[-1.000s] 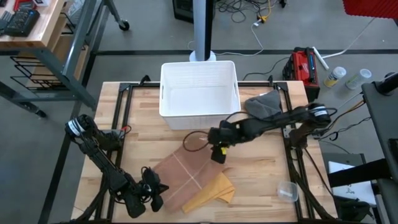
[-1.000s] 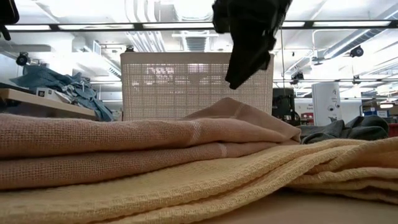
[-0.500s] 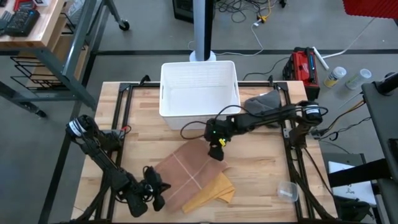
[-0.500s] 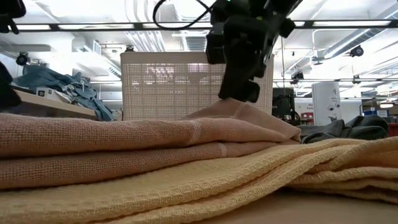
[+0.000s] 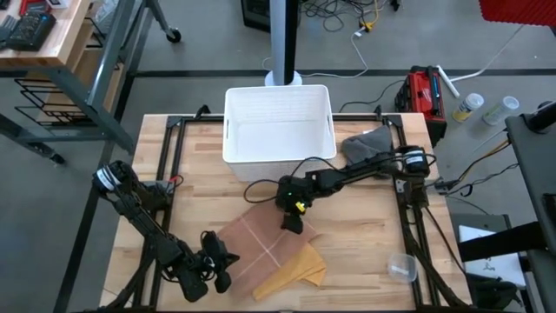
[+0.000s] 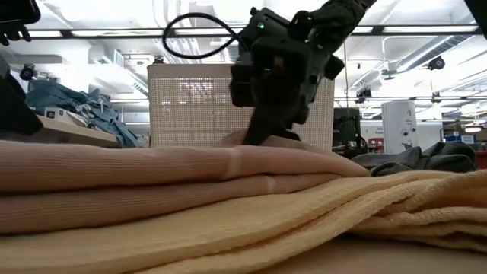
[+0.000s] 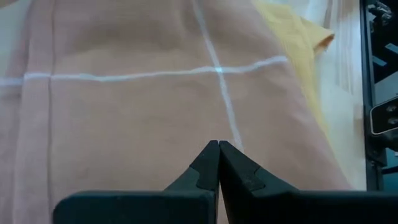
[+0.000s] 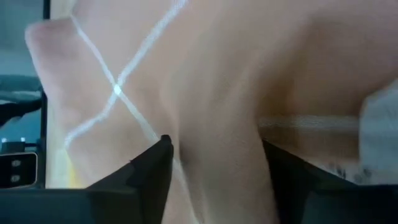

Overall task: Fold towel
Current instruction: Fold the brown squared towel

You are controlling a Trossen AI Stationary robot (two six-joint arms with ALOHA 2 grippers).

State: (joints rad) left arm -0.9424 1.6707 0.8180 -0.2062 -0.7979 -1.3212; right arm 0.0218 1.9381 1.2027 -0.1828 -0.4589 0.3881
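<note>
Your right pincer [image 5: 293,221] is down on the far edge of the peach-pink waffle towel with white stripes [image 5: 261,243], fingers spread apart with cloth bulging between them. That towel lies mid-bench, overlapping a yellow waffle towel [image 5: 300,268]. Your left pincer [image 5: 217,271] sits pressed together at the towel's near-left corner.

Bare wood to the right, crowded centre and back

The white basket [image 5: 279,122] blocks the table's [image 5: 365,235] far middle, a grey cloth [image 5: 367,146] just beside it; the pink towel [image 5: 261,239] and yellow towel [image 5: 295,268] cover the near centre, with the right gripper [image 5: 293,220] pressed onto the pink one; a clear cup [image 5: 400,266] sits near the right front corner, open wood between
</note>
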